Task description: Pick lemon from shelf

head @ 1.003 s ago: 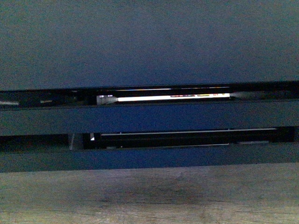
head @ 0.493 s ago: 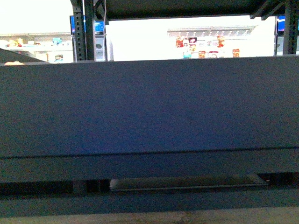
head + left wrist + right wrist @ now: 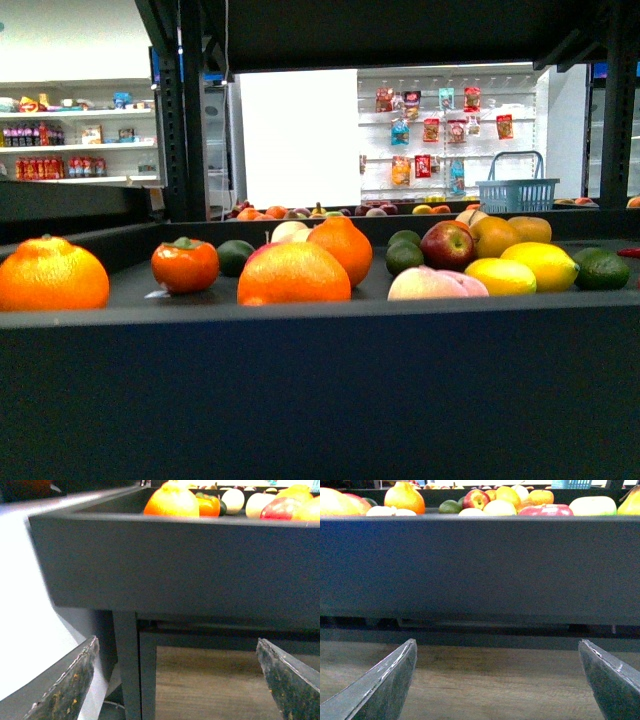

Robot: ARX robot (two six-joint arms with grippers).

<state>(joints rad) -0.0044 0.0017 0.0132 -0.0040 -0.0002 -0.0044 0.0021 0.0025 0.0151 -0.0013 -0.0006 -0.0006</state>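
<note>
Two yellow lemons lie side by side at the right of the shelf deck, the larger lemon point(image 3: 541, 265) just behind the smaller lemon point(image 3: 500, 277). The shelf point(image 3: 320, 390) shows its black raised rim across the front view; neither gripper appears there. My left gripper point(image 3: 177, 680) is open with nothing between its fingers, below the rim's corner point(image 3: 175, 565) by a black leg. My right gripper point(image 3: 497, 680) is open and holds nothing, below the rim point(image 3: 480, 570), facing the wood-grain panel point(image 3: 470, 662).
Around the lemons lie oranges point(image 3: 293, 273), a red apple point(image 3: 447, 244), a pink peach point(image 3: 436, 285), a green lime point(image 3: 603, 268) and an orange-red fruit point(image 3: 185, 265). A black upright point(image 3: 190, 110) stands at the back left. A blue basket point(image 3: 517, 194) sits behind.
The front view has risen from the wood panel and the black front wall up to deck level, so the fruit now shows.
</note>
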